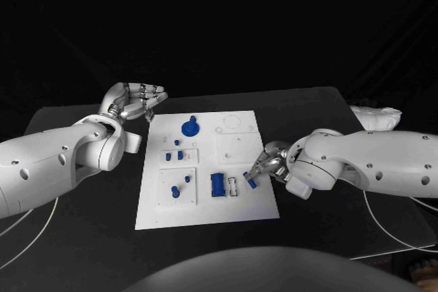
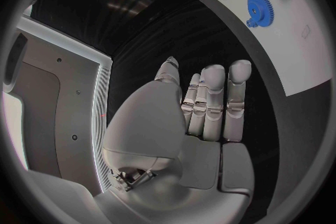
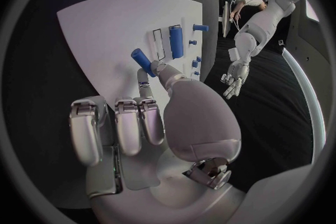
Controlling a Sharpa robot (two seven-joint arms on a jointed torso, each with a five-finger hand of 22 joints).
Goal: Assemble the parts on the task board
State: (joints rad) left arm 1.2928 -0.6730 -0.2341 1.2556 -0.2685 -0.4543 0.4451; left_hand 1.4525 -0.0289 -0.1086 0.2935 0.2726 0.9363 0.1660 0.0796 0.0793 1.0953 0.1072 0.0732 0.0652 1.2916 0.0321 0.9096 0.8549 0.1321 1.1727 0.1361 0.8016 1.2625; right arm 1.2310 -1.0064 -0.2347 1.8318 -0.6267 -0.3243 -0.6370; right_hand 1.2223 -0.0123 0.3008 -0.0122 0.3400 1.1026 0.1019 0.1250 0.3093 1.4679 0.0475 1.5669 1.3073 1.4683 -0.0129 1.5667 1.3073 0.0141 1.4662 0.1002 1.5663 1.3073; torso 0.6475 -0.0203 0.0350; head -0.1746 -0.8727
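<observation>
Right hand (image 1: 272, 165) pinches blue part (image 1: 251, 183) over task board (image 1: 206, 206); left hand (image 1: 137, 99) empty, fingers apart.

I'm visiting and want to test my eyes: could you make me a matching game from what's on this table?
Things:
1. left hand
2. right hand
3. blue gear
4. task board

States:
A. white plate mid-table
B. pinches a small blue part
C. holds nothing, off the board's far left corner
D. lies on the board's far end

Pairs: 1-C, 2-B, 3-D, 4-A
</observation>
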